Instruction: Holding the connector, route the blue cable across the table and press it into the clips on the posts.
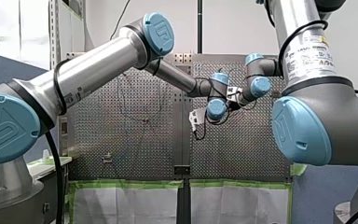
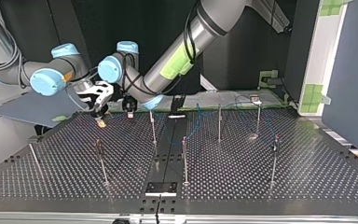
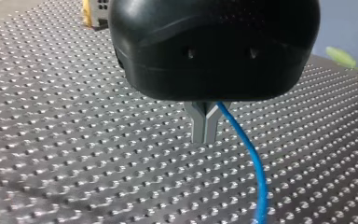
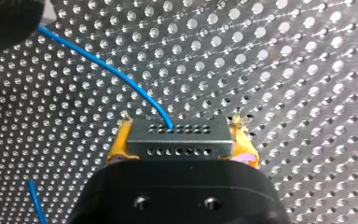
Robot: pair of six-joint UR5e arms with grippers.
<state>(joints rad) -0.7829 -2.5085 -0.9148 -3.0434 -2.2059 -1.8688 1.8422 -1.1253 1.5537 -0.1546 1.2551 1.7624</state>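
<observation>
At the top view's far left, my right gripper (image 2: 100,120) hangs just above the perforated table (image 2: 307,158). Its 2 yellow pads (image 4: 119,147) are closed on the sides of the grey connector (image 4: 177,133), which sits squarely between them with 2 rows of small holes facing out. The blue cable (image 4: 107,70) leaves the connector's far row and arcs up and away over the table towards the black body of the other gripper.

Just to the right in the top view, close beside it, my left gripper (image 3: 205,126) points down at the table. Its 2 metal fingers (image 3: 198,123) are pinched together on the cable, with no gap showing between them. From that grip the cable drops in a curve towards the table.

Further right, thin upright posts (image 2: 184,158) stand spread across the table, from the near left to the far right. A faint blue line shows among the middle and far right posts. I cannot tell whether it sits in any clip.
</observation>
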